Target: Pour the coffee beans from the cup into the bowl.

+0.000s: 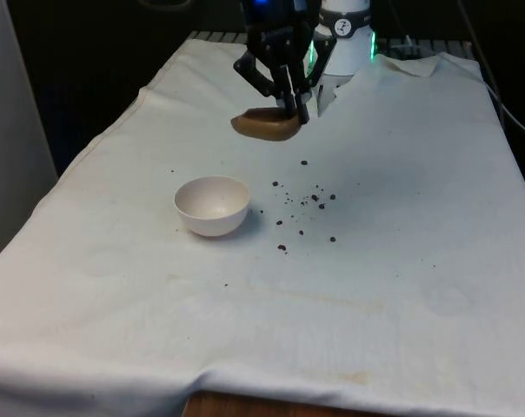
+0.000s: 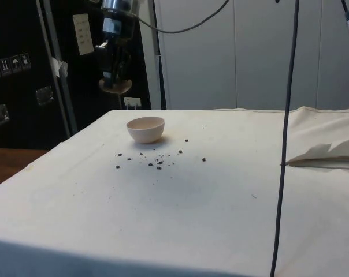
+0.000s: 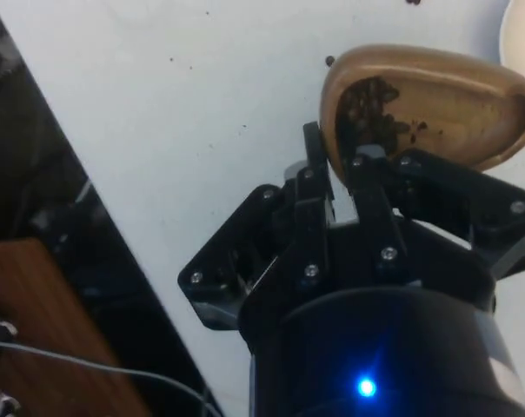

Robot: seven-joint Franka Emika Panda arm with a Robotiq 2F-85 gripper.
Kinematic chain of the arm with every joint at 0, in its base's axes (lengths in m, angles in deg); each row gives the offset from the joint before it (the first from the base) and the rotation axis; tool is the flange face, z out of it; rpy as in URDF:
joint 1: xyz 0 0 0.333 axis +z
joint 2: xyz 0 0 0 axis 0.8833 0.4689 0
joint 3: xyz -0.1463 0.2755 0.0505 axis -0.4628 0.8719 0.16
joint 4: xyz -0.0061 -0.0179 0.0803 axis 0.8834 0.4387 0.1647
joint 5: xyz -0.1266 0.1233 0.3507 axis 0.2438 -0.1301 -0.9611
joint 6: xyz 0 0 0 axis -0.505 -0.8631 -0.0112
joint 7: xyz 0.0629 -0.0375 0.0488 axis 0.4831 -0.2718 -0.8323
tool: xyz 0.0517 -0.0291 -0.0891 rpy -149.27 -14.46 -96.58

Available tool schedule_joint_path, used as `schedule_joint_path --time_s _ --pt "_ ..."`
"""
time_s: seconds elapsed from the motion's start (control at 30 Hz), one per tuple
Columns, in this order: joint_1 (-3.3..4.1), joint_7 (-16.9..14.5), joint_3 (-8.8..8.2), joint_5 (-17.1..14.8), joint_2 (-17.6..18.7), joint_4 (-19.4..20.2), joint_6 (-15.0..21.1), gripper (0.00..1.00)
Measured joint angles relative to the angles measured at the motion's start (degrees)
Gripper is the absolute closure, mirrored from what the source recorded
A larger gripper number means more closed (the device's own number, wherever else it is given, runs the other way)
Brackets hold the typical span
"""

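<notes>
Several dark coffee beans lie scattered on the white tablecloth, just beside the small white round bowl. Farther back, the black two-finger gripper pinches the rim of a shallow brown wooden cup, held above the table, beans inside.

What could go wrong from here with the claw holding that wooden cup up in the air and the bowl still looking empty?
1. The claw pinches only the rim of the wooden cup, so the cup could slip or twist while tipping.
2. The cup hangs off to one side of the white bowl, not above it; tilting now would send the remaining beans onto the cloth.
3. Spilled beans already lie beside the bowl, so the pour will likely come up short.
</notes>
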Motion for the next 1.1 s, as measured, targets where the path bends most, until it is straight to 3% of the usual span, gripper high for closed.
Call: schedule_joint_path --time_s 0.37,1.1 --pt "-0.06 -5.0 -2.35 -5.8 -0.3 -0.1 -2.4 1.0" --pt "-0.52 -15.5 -9.4 -17.0 1.9 -2.2 -9.6 1.0"
